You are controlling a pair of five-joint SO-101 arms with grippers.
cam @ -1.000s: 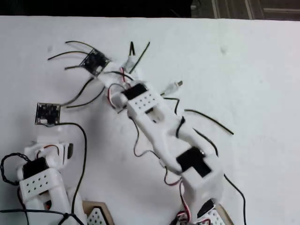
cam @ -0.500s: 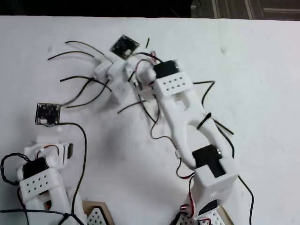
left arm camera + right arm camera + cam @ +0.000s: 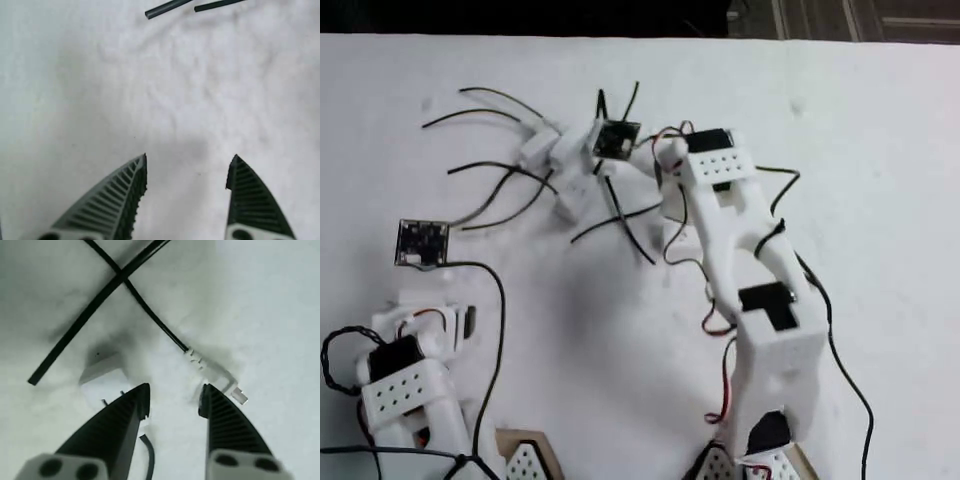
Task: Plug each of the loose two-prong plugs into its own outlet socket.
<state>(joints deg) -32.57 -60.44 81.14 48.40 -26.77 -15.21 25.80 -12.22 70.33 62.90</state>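
Note:
My right gripper (image 3: pixel 172 395) is open and low over the table. A white single-tipped connector (image 3: pixel 220 377) on a black cable lies just beside one fingertip. A white outlet block (image 3: pixel 102 382) sits beside the other; nothing is gripped. In the high view the right gripper (image 3: pixel 605 165) is at the far centre. White plug and outlet pieces (image 3: pixel 575 195) (image 3: pixel 535 150) lie just left of it among black cables. My left gripper (image 3: pixel 187 162) stands open over bare table, at the near left corner (image 3: pixel 430 305).
Loose black cables (image 3: pixel 615 215) cross between the white pieces and the right arm, and two more curve at the far left (image 3: pixel 480 95). Two cable ends (image 3: pixel 167 7) lie ahead of the left gripper. The table's far edge borders a dark background.
The right arm has swung to the right across the far table, uncovering the white pieces on the left, and now stands nearer the centre. The left arm has not moved.

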